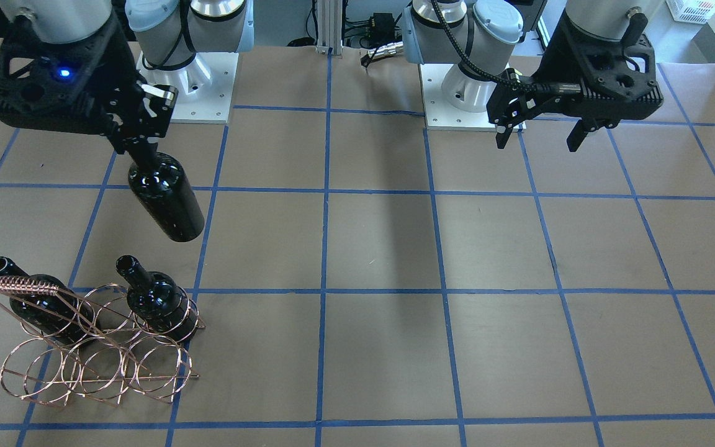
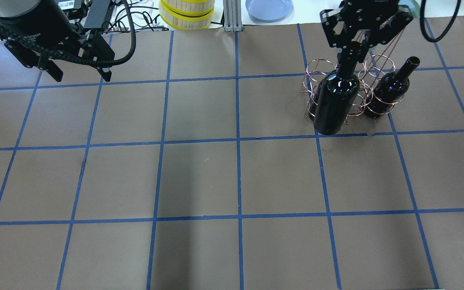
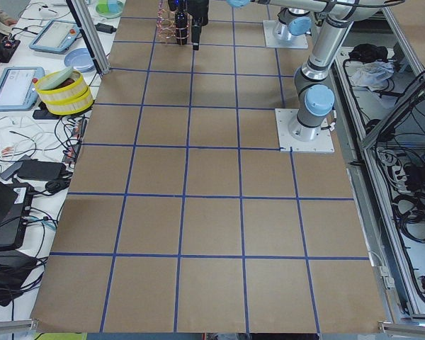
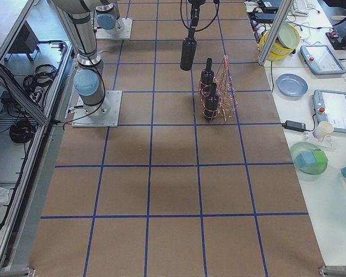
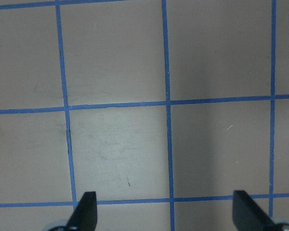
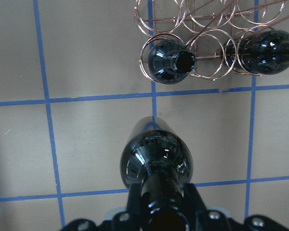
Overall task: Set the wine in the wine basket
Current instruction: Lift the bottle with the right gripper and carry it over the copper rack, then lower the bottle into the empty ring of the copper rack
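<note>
Three dark bottles are on show. One of them, the held bottle (image 1: 168, 202), hangs straight down in the air, and the right jaws are closed tight on its thin neck. It is near the wire basket (image 1: 22, 285), on the robot's side of it, and does not touch it. The basket stands on the brown table (image 1: 382, 248), which has blue lines. Two bottles sit in the basket's rings with their necks up: one stored bottle (image 1: 41, 307) at one end and another stored bottle (image 1: 156, 301) at the other end, with one ring between them. The left jaws are spread wide open over the table, well apart from the basket
</note>
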Tool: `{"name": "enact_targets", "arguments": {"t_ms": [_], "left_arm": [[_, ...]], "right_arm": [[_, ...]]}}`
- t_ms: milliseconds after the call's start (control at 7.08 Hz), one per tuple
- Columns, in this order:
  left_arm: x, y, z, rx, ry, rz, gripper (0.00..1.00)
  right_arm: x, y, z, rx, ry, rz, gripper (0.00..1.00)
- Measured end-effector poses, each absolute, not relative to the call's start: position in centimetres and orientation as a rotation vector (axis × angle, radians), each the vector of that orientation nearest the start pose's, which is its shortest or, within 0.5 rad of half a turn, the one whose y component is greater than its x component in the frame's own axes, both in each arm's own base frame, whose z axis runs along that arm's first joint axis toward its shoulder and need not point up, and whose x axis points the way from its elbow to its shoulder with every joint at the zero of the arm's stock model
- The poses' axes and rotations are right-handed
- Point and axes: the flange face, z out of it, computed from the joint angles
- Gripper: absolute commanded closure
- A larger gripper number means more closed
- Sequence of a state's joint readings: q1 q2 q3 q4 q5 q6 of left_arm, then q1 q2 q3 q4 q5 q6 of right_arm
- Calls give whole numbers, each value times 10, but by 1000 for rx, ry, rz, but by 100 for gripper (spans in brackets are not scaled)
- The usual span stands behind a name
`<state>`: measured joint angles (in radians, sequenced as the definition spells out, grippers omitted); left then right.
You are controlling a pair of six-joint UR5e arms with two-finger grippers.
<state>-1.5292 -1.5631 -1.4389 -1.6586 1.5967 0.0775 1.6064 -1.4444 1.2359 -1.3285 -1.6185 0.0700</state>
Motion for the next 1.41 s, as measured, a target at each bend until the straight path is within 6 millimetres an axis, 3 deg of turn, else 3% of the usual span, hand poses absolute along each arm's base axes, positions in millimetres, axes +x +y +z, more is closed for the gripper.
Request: {"name": "enact_targets", "arguments": {"t_ms": [565,1130,1413], "left_arm": [[-111,-495,547,46,3115,-73,0],[-115,-496,545,-15,3162,-61,0],[-113,-494,546,-8,3142,-62,0]], "right_arm": [[83,-554,576,-72,3193,-90,89],[70,-577,571,-74,3209,-222,89],[62,-587,557,-124,3205,-208,89]]}}
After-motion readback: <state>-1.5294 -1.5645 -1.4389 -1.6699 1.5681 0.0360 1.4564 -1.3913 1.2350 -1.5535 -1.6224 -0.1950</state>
